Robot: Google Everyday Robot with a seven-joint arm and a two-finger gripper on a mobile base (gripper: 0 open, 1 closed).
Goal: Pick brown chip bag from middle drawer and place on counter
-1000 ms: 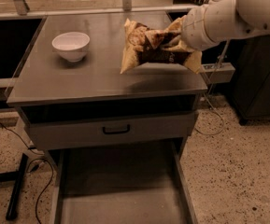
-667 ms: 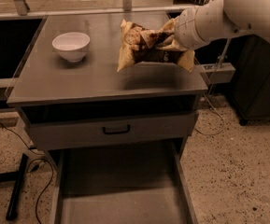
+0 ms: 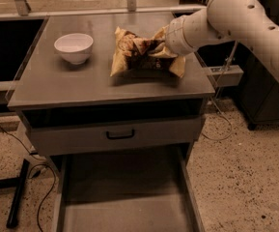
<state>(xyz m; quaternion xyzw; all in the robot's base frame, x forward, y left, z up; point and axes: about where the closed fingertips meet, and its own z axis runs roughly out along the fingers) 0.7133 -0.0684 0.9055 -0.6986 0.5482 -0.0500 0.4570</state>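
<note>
Right of the white bowl [image 3: 74,46], the brown chip bag [image 3: 140,57] has dropped lower and nearer the bowl, resting on or just above the counter [image 3: 62,88]. Further right, the gripper [image 3: 159,46] meets the bag; whether it grips cannot be told. Placement judged nearly done

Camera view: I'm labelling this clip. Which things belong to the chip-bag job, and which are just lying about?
Job: brown chip bag; gripper, at the bag's right side over the counter; counter; open middle drawer.
Lying about: white bowl; closed drawer front.
</note>
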